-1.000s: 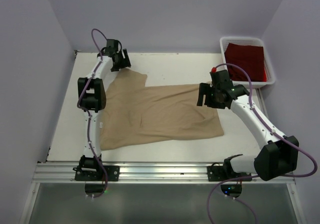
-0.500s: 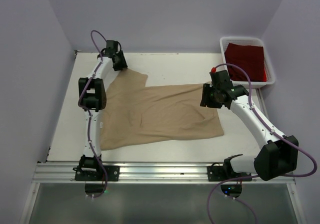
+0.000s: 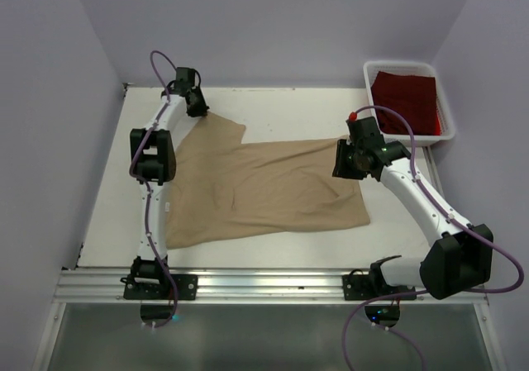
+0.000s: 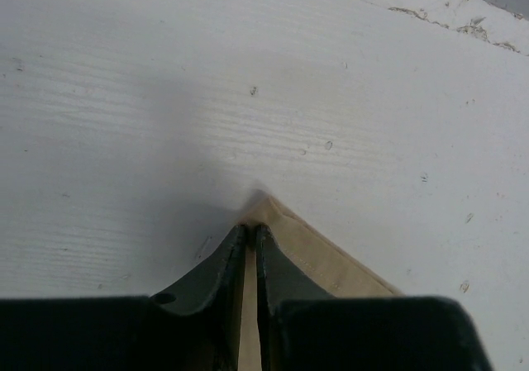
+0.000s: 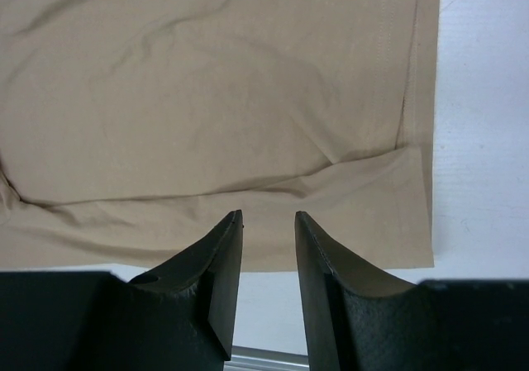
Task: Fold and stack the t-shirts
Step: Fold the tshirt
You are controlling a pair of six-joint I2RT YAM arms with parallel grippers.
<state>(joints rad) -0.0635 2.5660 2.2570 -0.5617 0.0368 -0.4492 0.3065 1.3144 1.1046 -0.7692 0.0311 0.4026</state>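
At the far left of the table (image 3: 289, 111), pinched tight in the left gripper (image 4: 250, 232): a corner of the tan t-shirt (image 3: 264, 185). Spread flat mid-table, lightly creased. Below the right gripper (image 5: 266, 222), narrowly parted and holding nothing: its stitched hem.

**3 cameras, 1 shirt in common**

The top view looks down from above and behind the arm bases, wide over the whole table (image 3: 289, 111). The left wrist view looks past the left gripper (image 4: 247, 230), very close on a corner of the tan t-shirt (image 4: 314, 259). The right wrist view looks past the right gripper (image 5: 269, 218), farther off, over the shirt's edge. All 3 views share that shirt.
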